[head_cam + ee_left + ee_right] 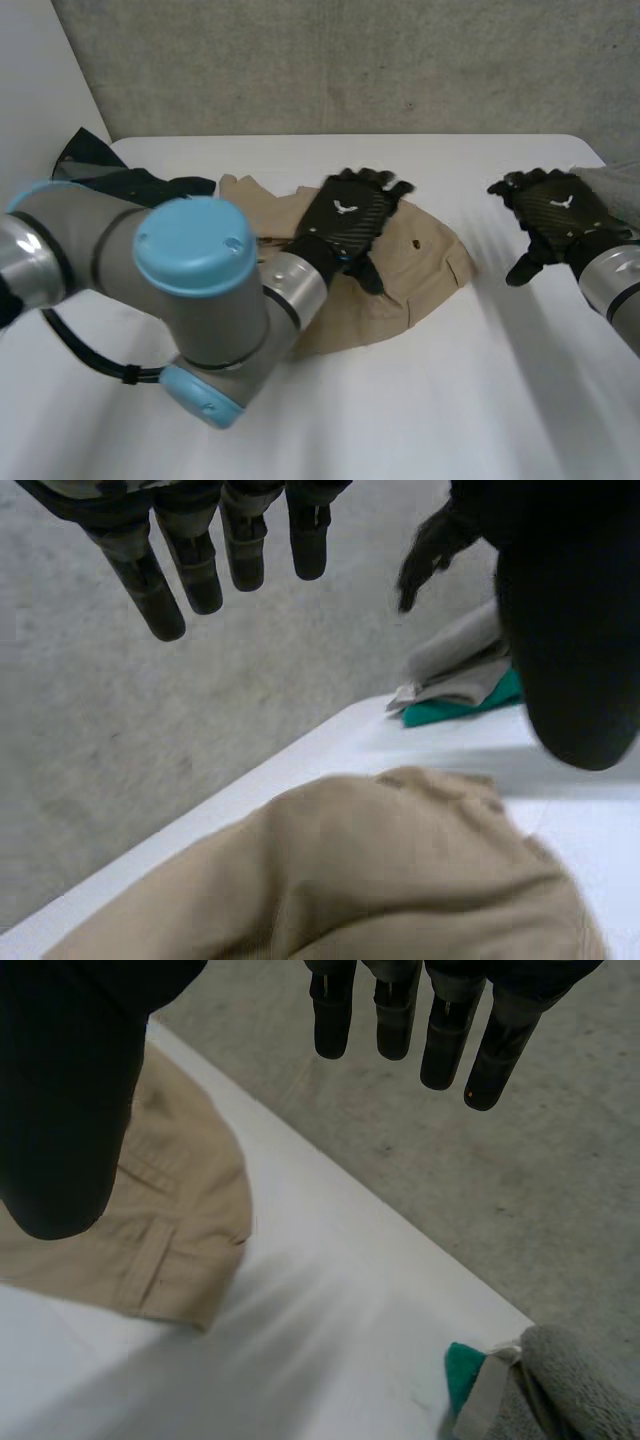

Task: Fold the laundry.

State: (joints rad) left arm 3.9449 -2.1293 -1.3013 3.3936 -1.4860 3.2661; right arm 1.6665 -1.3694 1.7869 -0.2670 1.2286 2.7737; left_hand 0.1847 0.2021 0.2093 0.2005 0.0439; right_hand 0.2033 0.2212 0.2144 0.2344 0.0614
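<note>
A tan garment (pixel 410 275) lies bunched and partly folded at the middle of the white table (pixel 420 400). My left hand (pixel 345 218) is over its back part, palm down, open with straight fingers that hold nothing. In the left wrist view the fingers (pixel 190 570) point past the tan garment (pixel 380 870), which lies below the palm. My right hand (pixel 555 212) hovers open over bare table to the right of the garment. In the right wrist view its fingers (pixel 400 1020) are straight, and the tan garment (pixel 170 1220) with its pocket flap lies beside the thumb.
A dark garment (pixel 130 182) lies at the table's back left corner. A grey cloth (pixel 615 178) over a teal one sits at the right edge, and both the grey cloth (pixel 570 1380) and the teal one (pixel 462 1368) appear in the right wrist view. A concrete wall lies beyond the far edge.
</note>
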